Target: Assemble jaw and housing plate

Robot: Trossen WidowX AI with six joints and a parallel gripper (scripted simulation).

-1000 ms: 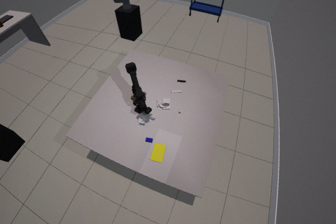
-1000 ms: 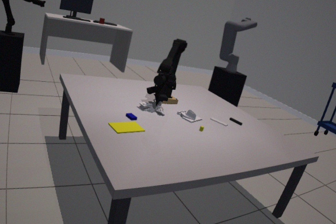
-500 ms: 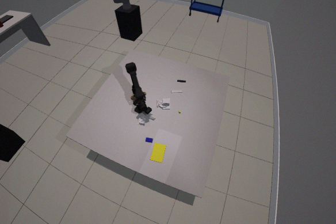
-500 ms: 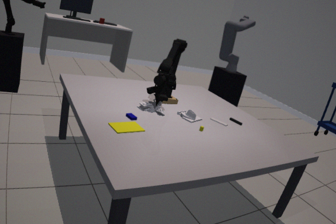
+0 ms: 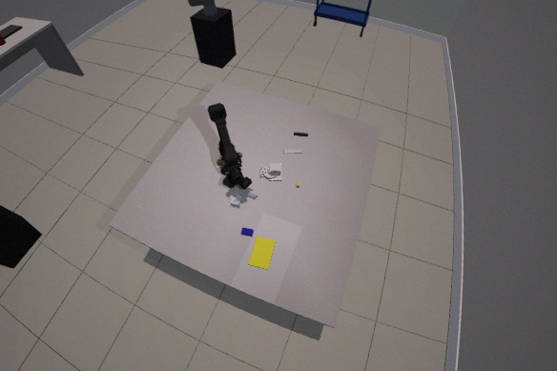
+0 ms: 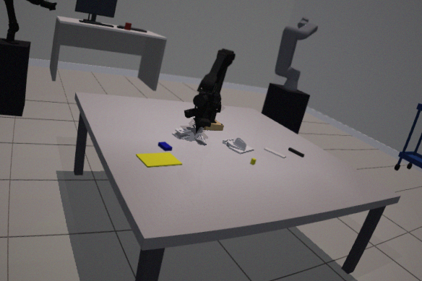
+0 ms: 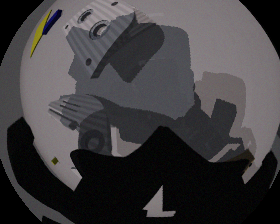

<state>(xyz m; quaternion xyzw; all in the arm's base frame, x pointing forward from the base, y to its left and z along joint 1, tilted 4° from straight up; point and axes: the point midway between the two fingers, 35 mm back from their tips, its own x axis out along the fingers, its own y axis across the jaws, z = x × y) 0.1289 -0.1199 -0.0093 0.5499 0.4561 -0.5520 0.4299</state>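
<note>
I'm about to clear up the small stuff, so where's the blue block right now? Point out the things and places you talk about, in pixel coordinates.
In the exterior view, the blue block point(image 5: 247, 232) point(image 6: 165, 146) point(image 7: 52, 22) lies left of the gripper point(image 6: 198, 131), just behind the yellow sheet point(image 5: 262, 253) point(image 6: 159, 160) point(image 7: 40, 34).
</note>
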